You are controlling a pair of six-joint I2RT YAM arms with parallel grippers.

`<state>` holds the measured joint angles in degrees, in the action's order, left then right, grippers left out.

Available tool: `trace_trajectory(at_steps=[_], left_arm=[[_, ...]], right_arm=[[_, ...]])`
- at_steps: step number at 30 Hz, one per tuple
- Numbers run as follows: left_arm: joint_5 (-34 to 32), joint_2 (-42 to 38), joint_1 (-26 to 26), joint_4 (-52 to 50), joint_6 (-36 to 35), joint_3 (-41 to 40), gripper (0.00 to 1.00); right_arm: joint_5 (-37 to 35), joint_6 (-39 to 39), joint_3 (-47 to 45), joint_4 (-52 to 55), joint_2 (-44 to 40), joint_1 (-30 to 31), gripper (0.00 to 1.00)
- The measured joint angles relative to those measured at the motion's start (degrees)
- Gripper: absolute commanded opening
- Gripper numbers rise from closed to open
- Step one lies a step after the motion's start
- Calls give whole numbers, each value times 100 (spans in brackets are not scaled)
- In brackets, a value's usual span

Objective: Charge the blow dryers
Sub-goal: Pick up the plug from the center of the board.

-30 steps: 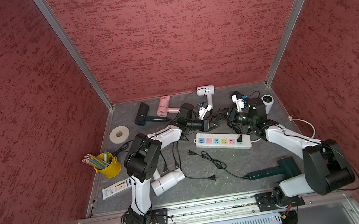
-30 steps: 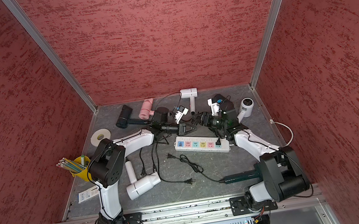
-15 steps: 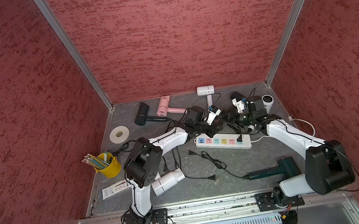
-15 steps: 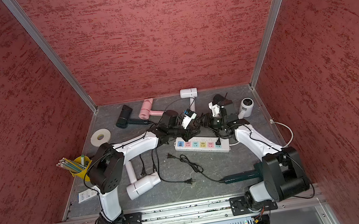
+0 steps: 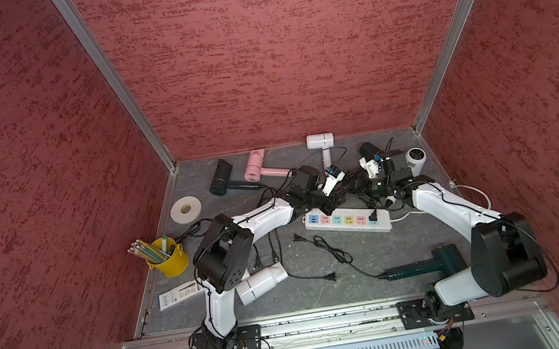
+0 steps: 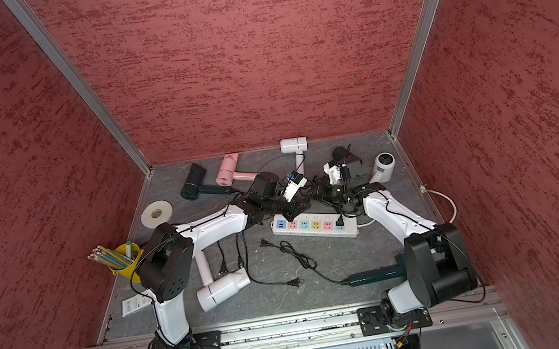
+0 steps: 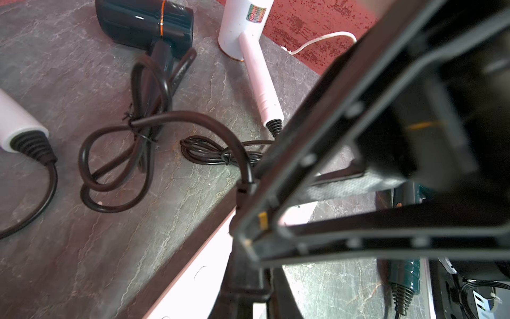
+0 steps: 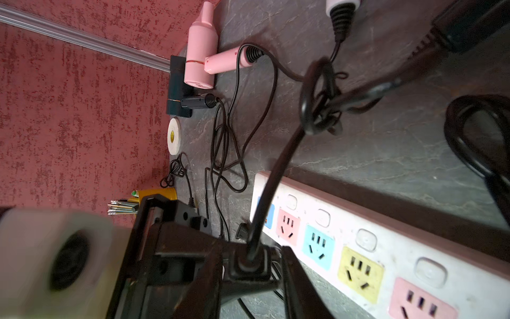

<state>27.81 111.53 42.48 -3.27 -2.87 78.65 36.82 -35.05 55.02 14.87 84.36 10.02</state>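
Observation:
A long white power strip lies mid-table, with one black plug in its right-end socket. Both arms meet just behind its middle. My left gripper is shut on a black plug. My right gripper closes on the same plug's wider base. The plug's thick tied cord runs to the black blow dryer at the back right. Other blow dryers lie about: black, pink, white, white, white, dark green.
A yellow cup of pencils, a tape roll and a leaflet sit along the left edge. Loose plugs and thin cords trail in front of the strip. The strip's white cable loops at the right wall.
Both grippers stayed together and moved down a little behind the strip's middle. The right gripper's jaws narrowed round the plug that the left gripper holds.

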Motion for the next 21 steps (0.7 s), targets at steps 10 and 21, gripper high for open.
trace_trajectory(at_steps=[10, 21], left_arm=[[-136, 0, 72, -271, -162, 79, 0], [48, -308, -98, -42, 330, -199, 96]], right_arm=[[92, 118, 55, -4, 116, 4, 12], [-627, 98, -352, -151, -424, 39, 0]])
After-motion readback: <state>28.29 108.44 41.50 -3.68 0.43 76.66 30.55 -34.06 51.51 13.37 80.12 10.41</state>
